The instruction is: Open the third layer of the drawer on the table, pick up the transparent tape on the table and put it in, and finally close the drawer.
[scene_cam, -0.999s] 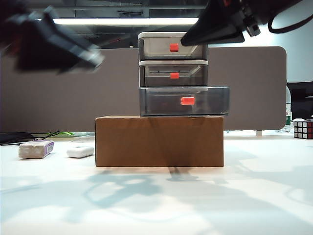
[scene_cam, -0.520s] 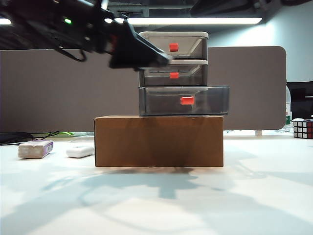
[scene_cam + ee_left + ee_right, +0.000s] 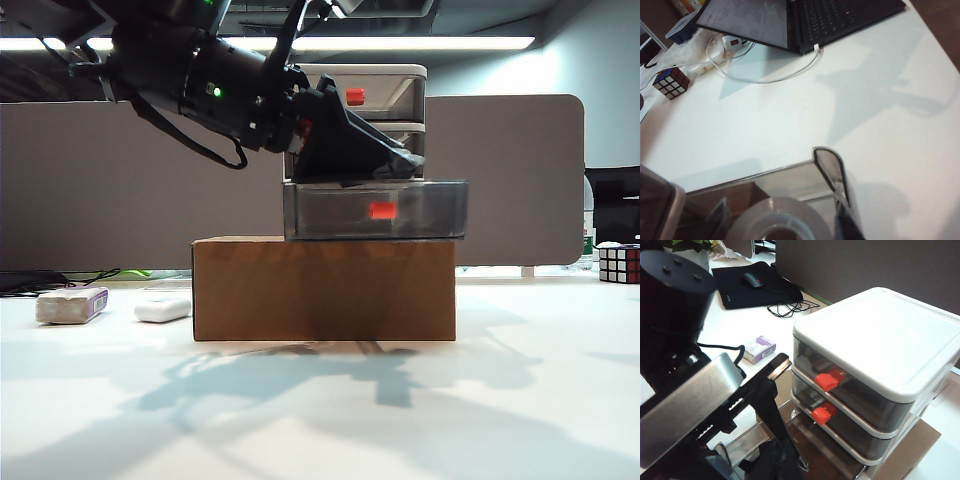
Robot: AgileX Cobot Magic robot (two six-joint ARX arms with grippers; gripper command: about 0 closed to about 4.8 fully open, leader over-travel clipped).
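While the right hand sits unseen, the left hand [image 3: 385,165] apparently pinches the transparent tape [image 3: 777,220] over the pulled-out third layer [image 3: 376,209].

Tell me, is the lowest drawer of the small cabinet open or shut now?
Open. The lowest drawer sticks out in front of the two drawers above it, and the left gripper holds the tape roll over it.

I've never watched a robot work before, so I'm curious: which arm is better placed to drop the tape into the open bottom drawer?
The left. Its gripper holds the transparent tape right over the pulled-out third layer. The right gripper is out of sight, its camera looking down on the drawer from above.
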